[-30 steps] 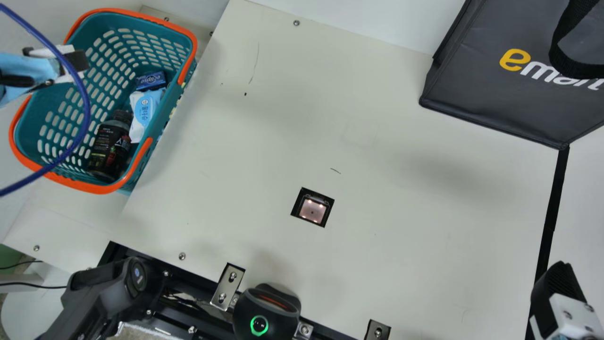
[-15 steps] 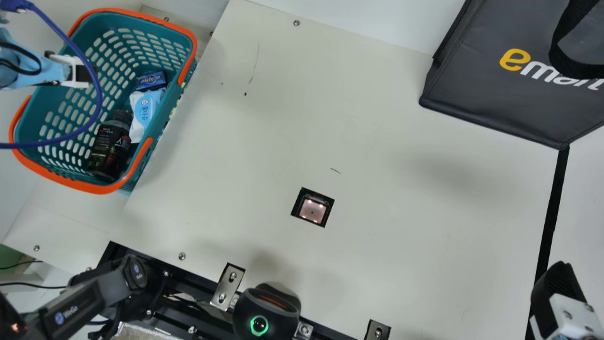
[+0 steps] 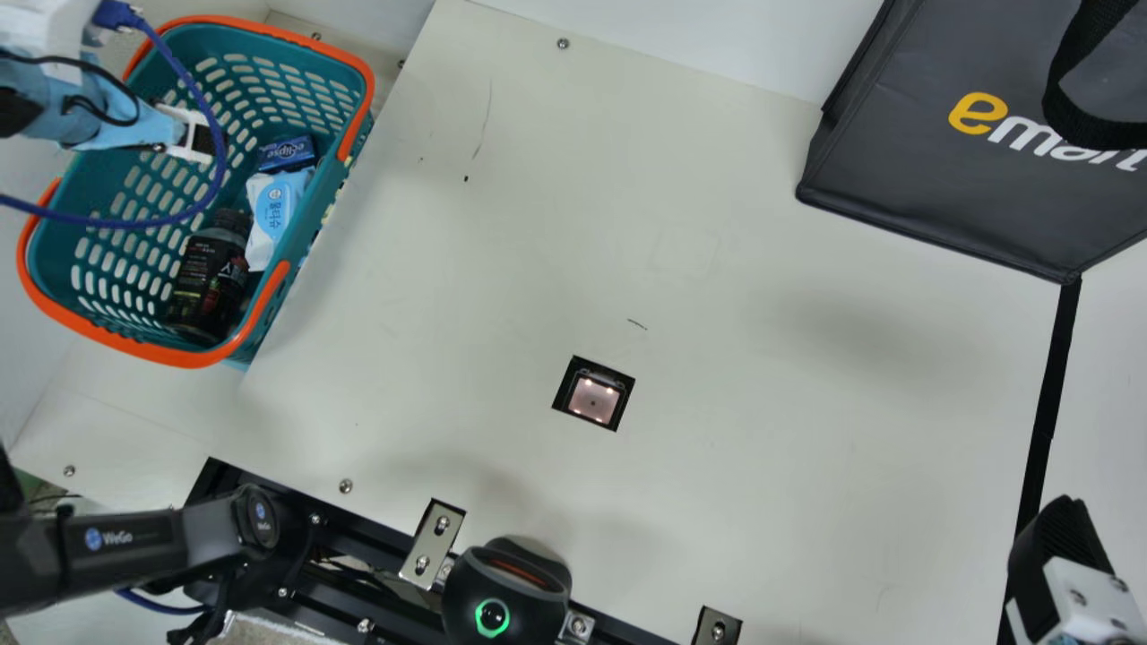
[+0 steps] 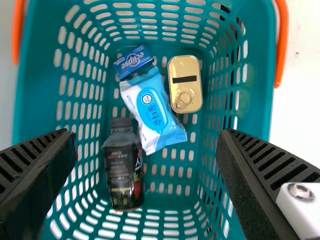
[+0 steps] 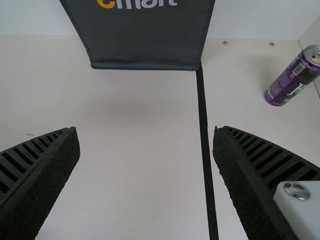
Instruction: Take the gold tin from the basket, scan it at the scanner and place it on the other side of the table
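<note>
You have the gold tin (image 4: 185, 84) inside the basket (image 3: 193, 360); the left wrist view shows it lying on the basket's bottom. It has a dark bar on its face and a round mark near one end. It lies just beside the wipes (image 4: 152, 111), between them and the basket wall on the table's side.

Your left gripper (image 3: 204, 141) is above the basket in the main view. It is released: in the left wrist view its two ribbed fingers (image 4: 37, 165) stand wide apart, and you see the tin, the wipes, the bottle (image 4: 123, 172) and the blue box (image 4: 133, 61) down between them. The blue box is at one end of the wipes, and the bottle lies on the side of the wipes away from the tin. A blue cable (image 3: 213, 184) makes a loop over the basket.

Your right gripper (image 3: 1059, 537) is at the right edge of the main view, well apart from the basket. It is also released, with its fingers far from each other in the right wrist view.

The scanner (image 3: 593, 399) is set in the table (image 3: 762, 430), and its window is lit. The grey bag (image 3: 932, 170) is at the far right side, beside the black strip (image 3: 1044, 412). Across this strip, in the right wrist view, you can see a purple can (image 5: 292, 77).
</note>
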You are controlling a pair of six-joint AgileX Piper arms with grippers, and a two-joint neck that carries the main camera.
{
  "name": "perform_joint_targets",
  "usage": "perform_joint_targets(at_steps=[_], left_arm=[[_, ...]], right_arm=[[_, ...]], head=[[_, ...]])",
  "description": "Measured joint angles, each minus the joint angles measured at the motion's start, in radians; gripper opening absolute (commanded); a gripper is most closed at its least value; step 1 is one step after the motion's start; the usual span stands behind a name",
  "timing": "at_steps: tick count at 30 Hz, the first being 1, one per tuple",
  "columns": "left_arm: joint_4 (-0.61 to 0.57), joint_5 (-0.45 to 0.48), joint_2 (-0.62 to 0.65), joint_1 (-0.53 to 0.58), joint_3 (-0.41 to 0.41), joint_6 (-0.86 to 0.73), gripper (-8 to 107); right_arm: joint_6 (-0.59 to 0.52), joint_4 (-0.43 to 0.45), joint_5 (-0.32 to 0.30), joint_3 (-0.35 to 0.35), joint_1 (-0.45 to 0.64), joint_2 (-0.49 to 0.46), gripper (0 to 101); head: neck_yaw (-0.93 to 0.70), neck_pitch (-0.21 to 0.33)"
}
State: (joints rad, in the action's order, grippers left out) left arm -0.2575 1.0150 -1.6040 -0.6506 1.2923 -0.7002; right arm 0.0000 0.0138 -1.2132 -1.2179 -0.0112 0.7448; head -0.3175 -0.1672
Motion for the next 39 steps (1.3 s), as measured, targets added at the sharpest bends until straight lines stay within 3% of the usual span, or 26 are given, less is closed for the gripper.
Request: perform_joint_targets(at_steps=[10,20,39], left_arm=[[0.007,-0.104,-0.174,0.039,0.012,0.02,90],[0.078,-0.163,-0.313,0.069,0.015,0.138,90],[0.207,-0.182,-0.406,0.05,-0.01,0.388,90]], right_arm=[[0.0,0.0,0.0,0.0,0.0,0.0,95],[0.0,0.0,0.0,0.0,0.0,0.0,95],[0.0,0.0,0.0,0.0,0.0,0.0,95]], head=[[-0.002,0.0],[-0.002,0.0],[-0.002,0.0]])
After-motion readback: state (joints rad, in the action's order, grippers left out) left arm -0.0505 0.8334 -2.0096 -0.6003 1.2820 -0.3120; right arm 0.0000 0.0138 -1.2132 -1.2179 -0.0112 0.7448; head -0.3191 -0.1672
